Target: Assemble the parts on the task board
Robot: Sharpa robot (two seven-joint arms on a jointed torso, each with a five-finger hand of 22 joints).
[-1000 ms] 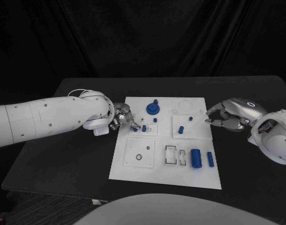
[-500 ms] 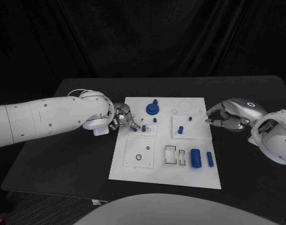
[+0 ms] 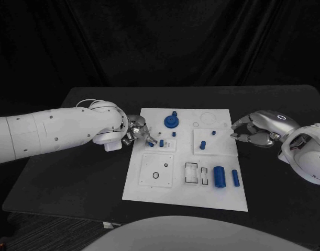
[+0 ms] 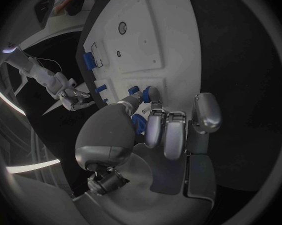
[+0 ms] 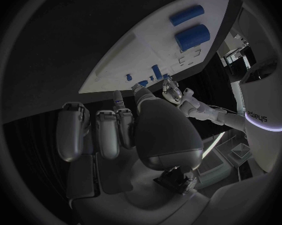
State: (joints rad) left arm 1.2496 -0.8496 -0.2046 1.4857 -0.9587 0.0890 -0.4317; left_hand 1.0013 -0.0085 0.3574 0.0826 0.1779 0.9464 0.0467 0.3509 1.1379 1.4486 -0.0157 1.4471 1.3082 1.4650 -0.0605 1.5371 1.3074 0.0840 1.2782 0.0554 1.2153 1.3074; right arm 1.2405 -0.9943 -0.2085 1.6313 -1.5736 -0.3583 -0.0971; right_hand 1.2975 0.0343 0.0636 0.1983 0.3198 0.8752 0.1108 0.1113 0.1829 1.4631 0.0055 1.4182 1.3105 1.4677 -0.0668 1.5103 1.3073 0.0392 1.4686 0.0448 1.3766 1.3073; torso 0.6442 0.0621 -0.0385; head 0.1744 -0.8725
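The left hand rested at the task board's left edge, fingertips pinching a small blue peg over its socket block. The right hand hovered curled and holding nothing beside the right edge. A blue gear stood mounted far; two blue cylinders lay unplaced near, so assembly seemed well short of done.
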